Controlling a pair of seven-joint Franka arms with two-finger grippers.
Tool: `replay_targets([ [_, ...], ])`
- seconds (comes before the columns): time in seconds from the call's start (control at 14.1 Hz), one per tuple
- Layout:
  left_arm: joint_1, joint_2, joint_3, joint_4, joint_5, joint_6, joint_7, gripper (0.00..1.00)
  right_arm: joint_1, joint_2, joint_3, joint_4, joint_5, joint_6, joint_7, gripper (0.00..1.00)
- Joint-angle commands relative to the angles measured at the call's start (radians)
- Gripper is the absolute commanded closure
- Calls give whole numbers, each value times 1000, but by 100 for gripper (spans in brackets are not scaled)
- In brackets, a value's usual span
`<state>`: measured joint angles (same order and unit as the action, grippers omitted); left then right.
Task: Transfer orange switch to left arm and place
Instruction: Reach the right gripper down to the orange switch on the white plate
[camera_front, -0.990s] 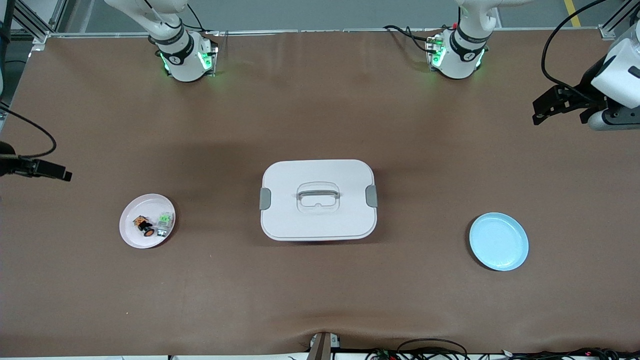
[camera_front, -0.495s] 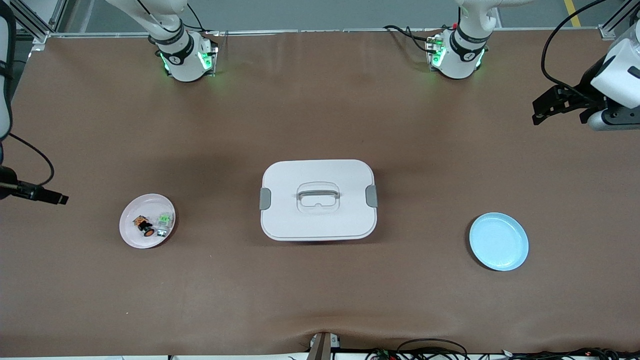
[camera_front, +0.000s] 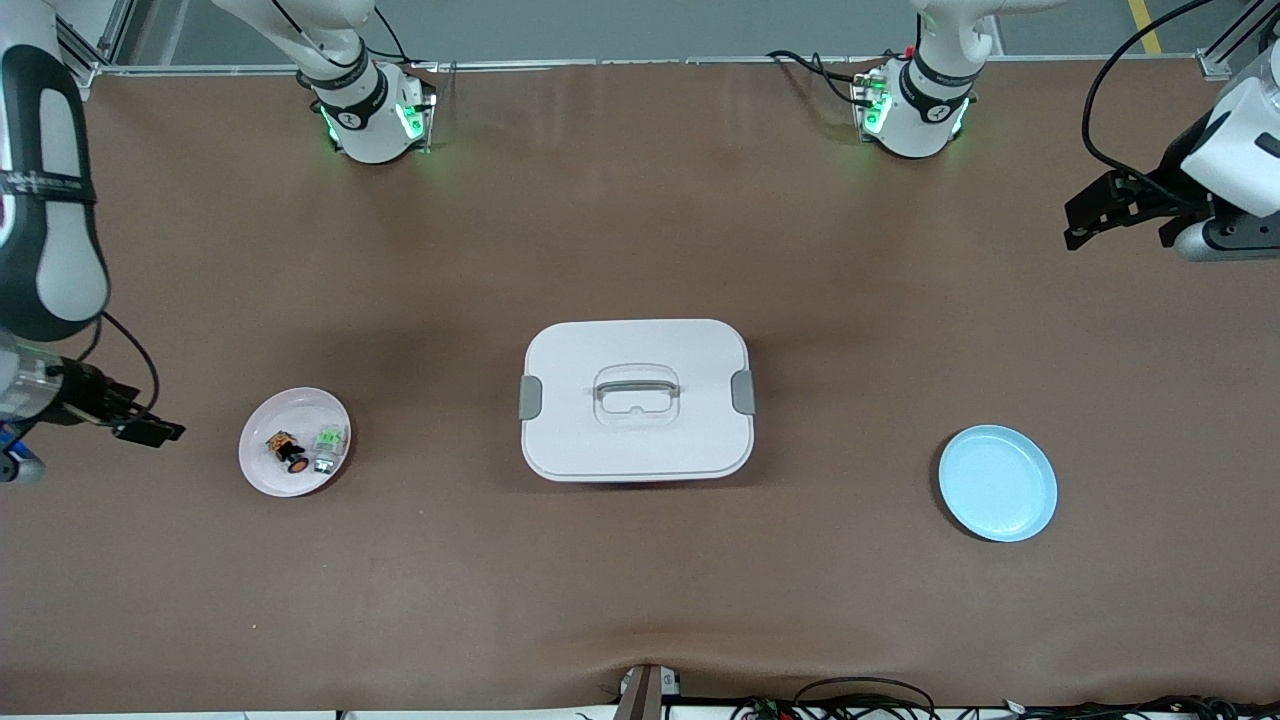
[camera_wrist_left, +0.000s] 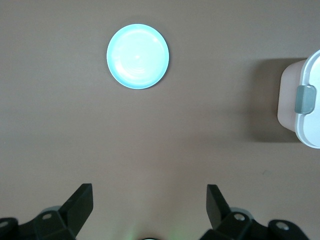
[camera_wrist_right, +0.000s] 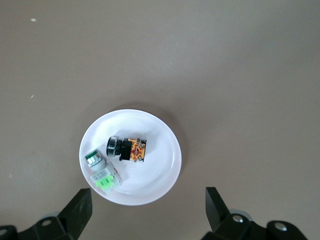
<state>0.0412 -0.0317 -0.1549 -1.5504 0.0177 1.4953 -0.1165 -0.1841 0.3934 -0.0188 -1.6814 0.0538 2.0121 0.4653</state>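
Note:
The orange switch (camera_front: 289, 453) lies on a pink plate (camera_front: 268, 470) toward the right arm's end of the table, beside a green-and-silver component (camera_front: 328, 445). In the right wrist view the switch (camera_wrist_right: 127, 148) and the component (camera_wrist_right: 102, 175) lie on that plate (camera_wrist_right: 160, 170). My right gripper (camera_front: 148, 431) is open and empty, up in the air over the table beside the pink plate; in its own view it (camera_wrist_right: 148, 210) hangs open. My left gripper (camera_front: 1090, 215) is open and empty, over the left arm's end of the table; in its own view it (camera_wrist_left: 148, 207) hangs open. The white box (camera_front: 636, 400) stands at mid-table.
A blue plate (camera_front: 997, 483) lies toward the left arm's end of the table, also in the left wrist view (camera_wrist_left: 138, 56). The box's corner with a grey latch (camera_wrist_left: 304, 99) shows there too. Cables lie along the table edge nearest the front camera.
My right arm has swung in over the table's edge and its gripper has moved toward the pink plate. The left arm has not moved.

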Motion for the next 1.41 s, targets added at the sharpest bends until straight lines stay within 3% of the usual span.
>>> replay_targets([
  [0.0, -1, -10, -2, -2, -5, -10, 12, 0, 20, -2, 3, -89, 8, 101, 136, 0],
  [1.06, -4, 1, -3, -5, -5, -10, 14, 0, 68, 176, 7, -150, 9, 499, 228, 0],
  [1.34, -4, 0, -3, -11, -5, -10, 14, 0, 69, 205, 7, -152, 9, 502, 227, 0],
])
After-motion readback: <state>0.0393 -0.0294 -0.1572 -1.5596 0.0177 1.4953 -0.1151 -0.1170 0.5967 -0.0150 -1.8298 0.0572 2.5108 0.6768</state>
